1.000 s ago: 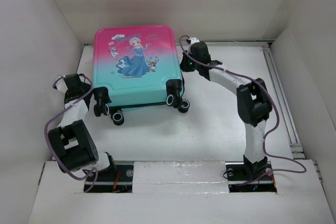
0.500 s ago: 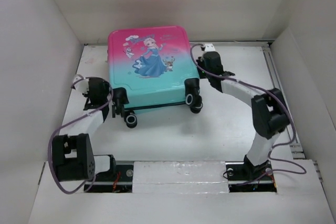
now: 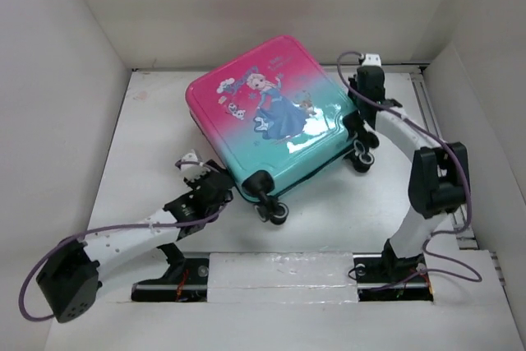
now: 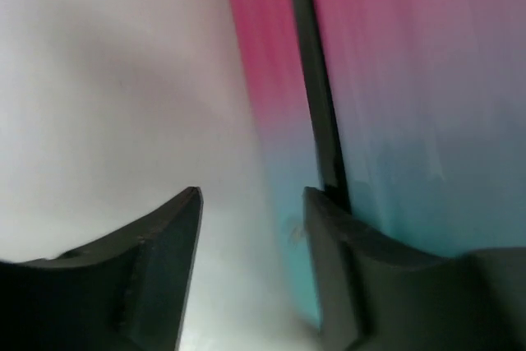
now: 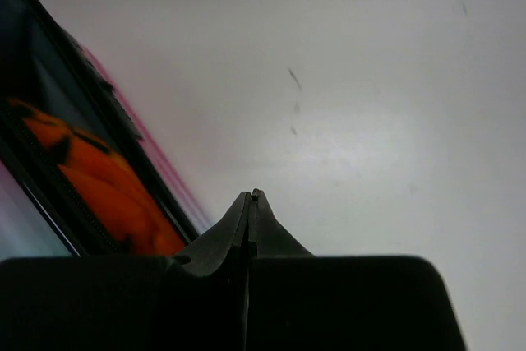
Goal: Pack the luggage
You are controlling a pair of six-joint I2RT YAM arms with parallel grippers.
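Note:
The luggage (image 3: 271, 113) lies flat and partly open on the table, turned at an angle, its pink end at the back left and its teal end with black wheels at the front right. My left gripper (image 3: 223, 192) is open at its near left corner; in the left wrist view the right finger (image 4: 329, 244) is against the shell's side (image 4: 411, 96). My right gripper (image 3: 362, 88) is shut and empty beside the right edge of the luggage, whose edge shows at the left of the right wrist view (image 5: 74, 162).
White walls (image 3: 90, 55) box in the table on the left, back and right. A rail (image 3: 436, 137) runs along the right side of the table.
The luggage has slid right and rotated counter-clockwise. My left arm has swung forward and right to its near corner. My right gripper has moved right and back along its edge.

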